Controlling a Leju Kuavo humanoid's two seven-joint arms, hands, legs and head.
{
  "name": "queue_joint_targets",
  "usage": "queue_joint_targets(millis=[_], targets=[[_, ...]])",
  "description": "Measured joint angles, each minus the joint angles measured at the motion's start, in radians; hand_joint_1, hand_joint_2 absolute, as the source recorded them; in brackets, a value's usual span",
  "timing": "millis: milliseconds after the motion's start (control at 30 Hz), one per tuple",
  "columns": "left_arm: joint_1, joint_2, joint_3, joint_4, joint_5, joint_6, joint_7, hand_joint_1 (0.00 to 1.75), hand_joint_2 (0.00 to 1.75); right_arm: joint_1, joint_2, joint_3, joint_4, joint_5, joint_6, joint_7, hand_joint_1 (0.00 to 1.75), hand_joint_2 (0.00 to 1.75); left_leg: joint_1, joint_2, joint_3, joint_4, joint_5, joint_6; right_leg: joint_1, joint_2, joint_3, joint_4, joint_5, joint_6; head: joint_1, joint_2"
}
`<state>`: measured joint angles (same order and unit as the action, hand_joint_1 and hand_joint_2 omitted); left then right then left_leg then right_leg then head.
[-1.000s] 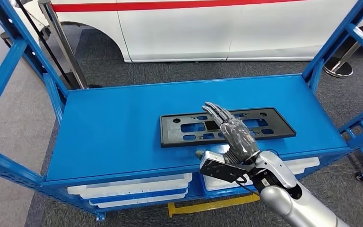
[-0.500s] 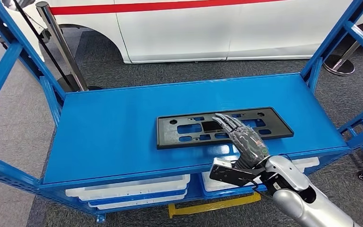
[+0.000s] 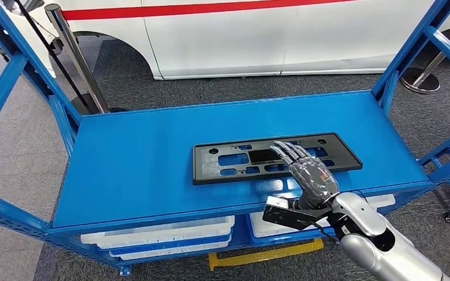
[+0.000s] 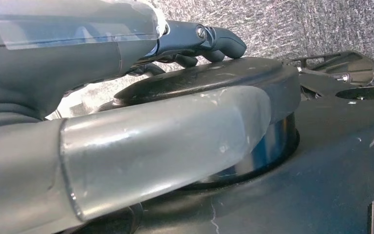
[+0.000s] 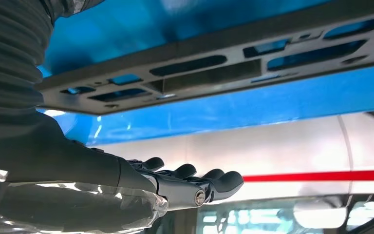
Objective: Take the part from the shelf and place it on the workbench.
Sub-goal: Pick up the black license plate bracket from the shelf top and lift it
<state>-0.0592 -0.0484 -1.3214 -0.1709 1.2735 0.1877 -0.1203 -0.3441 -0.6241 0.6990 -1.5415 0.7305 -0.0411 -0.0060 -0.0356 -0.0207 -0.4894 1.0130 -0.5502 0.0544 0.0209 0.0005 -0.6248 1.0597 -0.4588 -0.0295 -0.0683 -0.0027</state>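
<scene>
Part (image 3: 275, 157) partly under R hand (image 3: 310, 178)

The part (image 3: 275, 157) lies flat on the shelf (image 3: 140, 158), right hand (image 3: 307, 172) above its near edge.

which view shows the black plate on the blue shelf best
The head view: the whole black plate lies flat on the blue shelf, with the right hand over its near edge. The right wrist view shows most of it, with one end cut off; the left wrist view shows none of it.
</scene>
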Motion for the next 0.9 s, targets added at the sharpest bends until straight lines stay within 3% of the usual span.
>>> queue_joint_targets(millis=[367,700,900], targets=[[-0.003,0.000,0.000,0.000,-0.014,0.004,0.016,0.00,0.00,-0.088,0.149,0.082,0.222,0.147,-0.082,0.033,0.00,1.75,0.000,0.000,0.001,0.000,0.001,0.000,0.000,0.000,0.001,0.000,0.000,0.000,0.000,0.000],[-0.003,0.000,0.000,0.000,-0.020,0.002,0.018,0.00,0.00,-0.116,0.229,0.097,0.386,0.175,-0.141,0.034,0.00,1.75,0.000,0.000,0.001,0.000,0.001,0.000,0.000,0.000,0.001,0.001,0.000,0.000,0.000,0.000],[-0.003,0.000,0.000,0.000,-0.020,0.000,0.018,0.00,0.00,-0.127,0.249,0.097,0.447,0.180,-0.153,0.035,0.00,1.75,0.000,0.000,0.001,0.000,0.001,0.000,-0.001,0.000,0.001,0.001,0.000,0.000,0.000,0.000]])
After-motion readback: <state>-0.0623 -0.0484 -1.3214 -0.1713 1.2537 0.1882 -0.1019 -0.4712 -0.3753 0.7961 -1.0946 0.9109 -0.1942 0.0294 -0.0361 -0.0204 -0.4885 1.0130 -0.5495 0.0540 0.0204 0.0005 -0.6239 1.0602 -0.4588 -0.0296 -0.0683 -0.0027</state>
